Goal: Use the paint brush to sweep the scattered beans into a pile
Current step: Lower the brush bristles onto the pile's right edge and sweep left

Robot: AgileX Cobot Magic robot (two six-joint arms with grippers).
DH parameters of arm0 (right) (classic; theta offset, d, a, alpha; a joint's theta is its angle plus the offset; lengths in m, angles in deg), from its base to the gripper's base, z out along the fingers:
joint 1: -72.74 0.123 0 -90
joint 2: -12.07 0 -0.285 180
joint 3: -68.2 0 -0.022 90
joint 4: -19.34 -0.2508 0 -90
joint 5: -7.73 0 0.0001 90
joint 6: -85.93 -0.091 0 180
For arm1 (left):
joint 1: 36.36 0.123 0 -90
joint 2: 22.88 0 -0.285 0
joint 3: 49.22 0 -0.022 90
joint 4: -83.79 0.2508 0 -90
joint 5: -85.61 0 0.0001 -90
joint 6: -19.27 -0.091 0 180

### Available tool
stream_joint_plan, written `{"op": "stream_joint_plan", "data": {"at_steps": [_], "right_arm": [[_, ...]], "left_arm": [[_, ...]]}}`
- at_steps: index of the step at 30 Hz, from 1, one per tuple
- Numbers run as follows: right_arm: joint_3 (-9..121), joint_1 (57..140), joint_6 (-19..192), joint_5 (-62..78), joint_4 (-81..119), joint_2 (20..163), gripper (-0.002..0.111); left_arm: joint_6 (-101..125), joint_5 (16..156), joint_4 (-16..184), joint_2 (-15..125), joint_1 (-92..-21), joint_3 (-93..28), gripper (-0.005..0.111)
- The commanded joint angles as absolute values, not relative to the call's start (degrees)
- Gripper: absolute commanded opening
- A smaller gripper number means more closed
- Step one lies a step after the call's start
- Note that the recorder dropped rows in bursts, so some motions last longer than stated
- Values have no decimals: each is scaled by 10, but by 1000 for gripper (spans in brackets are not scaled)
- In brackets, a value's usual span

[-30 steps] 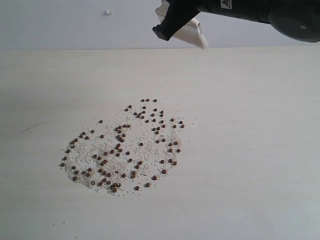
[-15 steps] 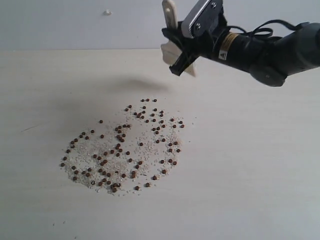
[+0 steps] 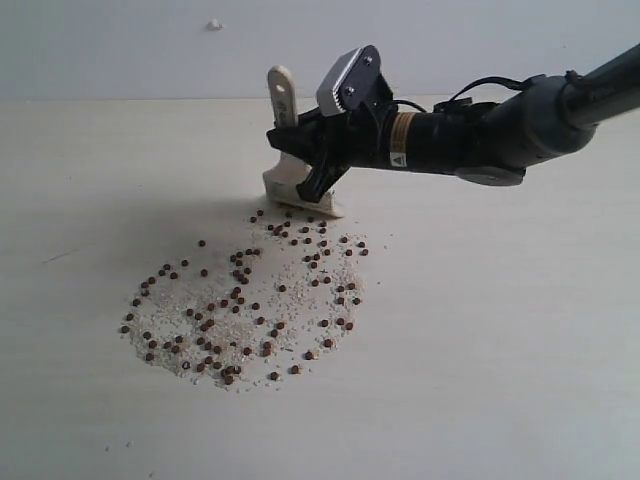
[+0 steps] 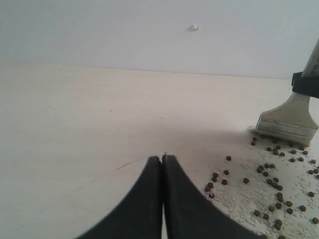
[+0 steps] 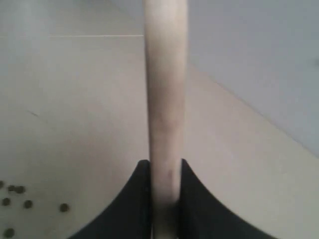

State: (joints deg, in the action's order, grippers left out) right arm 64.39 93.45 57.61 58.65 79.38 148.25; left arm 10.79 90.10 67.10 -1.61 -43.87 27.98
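Note:
The reddish-brown beans (image 3: 245,300) lie scattered with off-white grains over a wide patch of the pale table (image 3: 500,330); no gathered pile shows. My right gripper (image 3: 305,160) is shut on the pale wooden handle of the paint brush (image 3: 283,100), reaching in from the right. The brush stands nearly upright, its white bristles (image 3: 300,197) touching the table at the far edge of the beans. In the right wrist view the handle (image 5: 165,99) rises between the black fingers (image 5: 134,199). My left gripper (image 4: 162,158) is shut and empty, well above the table beside the beans (image 4: 271,191) and the brush head (image 4: 288,124).
A pale wall (image 3: 120,45) rises behind the table, with a small white speck (image 3: 214,24) on it. A thin dark scratch (image 3: 65,254) marks the table left of the beans. The right arm's dark body (image 3: 470,135) stretches across the back right.
The right arm has come down and to the left with the brush. The bristles went from well above the table to resting at the far edge of the beans. The beans have not moved.

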Motion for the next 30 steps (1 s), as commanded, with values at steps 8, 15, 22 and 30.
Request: {"op": "stream_joint_plan", "data": {"at_steps": [8,15,22,30], "right_arm": [[636,1073,426,490,858,1448,0],[632,1089,462,374,802,1365,0],[632,1078,682,167,547,1330,0],[627,1015,977,229,220,1352,0]], "left_arm": [[106,901,671,-18,-436,280,0],[106,901,671,-18,-436,280,0],[106,901,671,-18,-436,280,0],[106,901,671,-18,-436,280,0]]}}
